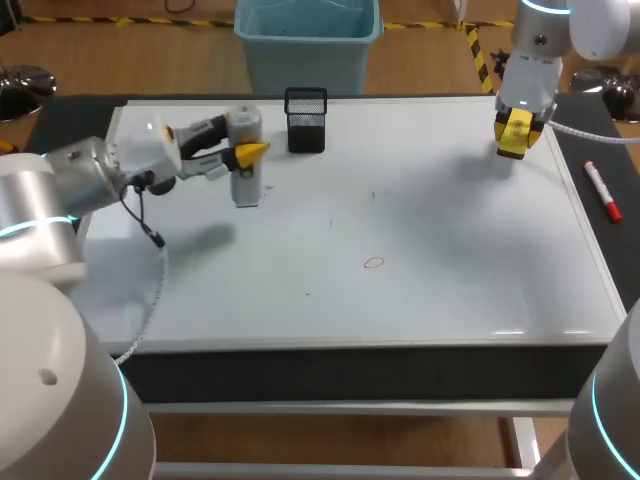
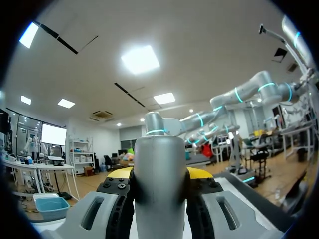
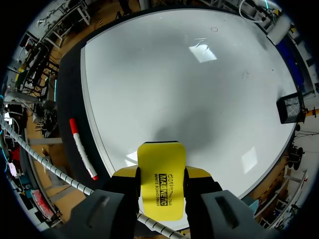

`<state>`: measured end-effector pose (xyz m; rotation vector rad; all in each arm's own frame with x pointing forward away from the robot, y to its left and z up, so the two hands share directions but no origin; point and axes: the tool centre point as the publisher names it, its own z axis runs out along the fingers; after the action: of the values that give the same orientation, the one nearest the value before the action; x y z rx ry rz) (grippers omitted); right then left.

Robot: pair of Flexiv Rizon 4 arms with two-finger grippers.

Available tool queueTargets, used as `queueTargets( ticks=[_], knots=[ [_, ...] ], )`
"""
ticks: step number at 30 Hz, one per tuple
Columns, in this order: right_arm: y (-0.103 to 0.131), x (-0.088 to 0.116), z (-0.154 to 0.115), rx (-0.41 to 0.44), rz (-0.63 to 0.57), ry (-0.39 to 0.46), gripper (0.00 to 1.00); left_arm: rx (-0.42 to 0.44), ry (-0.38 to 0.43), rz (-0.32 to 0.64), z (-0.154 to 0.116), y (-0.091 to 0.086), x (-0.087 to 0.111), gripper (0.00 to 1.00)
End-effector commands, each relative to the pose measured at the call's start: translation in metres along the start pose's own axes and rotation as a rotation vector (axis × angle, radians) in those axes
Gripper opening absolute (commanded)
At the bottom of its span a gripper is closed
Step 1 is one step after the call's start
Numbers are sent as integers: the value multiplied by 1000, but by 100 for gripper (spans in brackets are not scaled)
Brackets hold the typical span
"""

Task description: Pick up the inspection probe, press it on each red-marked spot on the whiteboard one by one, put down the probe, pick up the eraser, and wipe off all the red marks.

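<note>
A grey cylindrical probe (image 1: 244, 185) stands upright over the far left part of the whiteboard (image 1: 420, 230). My left gripper (image 1: 246, 152) is shut on its middle from the side. In the left wrist view the probe (image 2: 159, 199) fills the gap between the yellow fingertips (image 2: 200, 173). My right gripper (image 1: 516, 135) hangs above the board's far right corner, shut on a yellow eraser (image 1: 514, 130). The eraser (image 3: 160, 181) also shows clamped between the fingers in the right wrist view. One small red ring (image 1: 373, 263) is drawn near the board's middle; the same ring (image 3: 214, 29) shows far ahead of the right gripper.
A black mesh pen cup (image 1: 306, 120) stands at the board's far edge, just right of the probe. A red marker (image 1: 603, 190) lies on the dark table strip right of the board. The marker (image 3: 82, 148) sits beside the right gripper.
</note>
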<state>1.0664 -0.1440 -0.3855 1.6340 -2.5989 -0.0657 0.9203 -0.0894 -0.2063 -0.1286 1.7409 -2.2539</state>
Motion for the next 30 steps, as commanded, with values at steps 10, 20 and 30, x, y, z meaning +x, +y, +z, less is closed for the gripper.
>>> queueTargets(
  ticks=[10, 20, 30],
  knots=[
    [-1, 0, -1, 0, -2, 4, 0, 25, 2, 0, -29, 0, -37, 0],
    [-1, 0, -1, 0, -2, 4, 0, 34, -16, -12, -29, -1, -49, 0],
    [45, -12, -2, 5, -103, -24, 0, 34, -16, -12, -29, -1, -49, 0]
  ],
)
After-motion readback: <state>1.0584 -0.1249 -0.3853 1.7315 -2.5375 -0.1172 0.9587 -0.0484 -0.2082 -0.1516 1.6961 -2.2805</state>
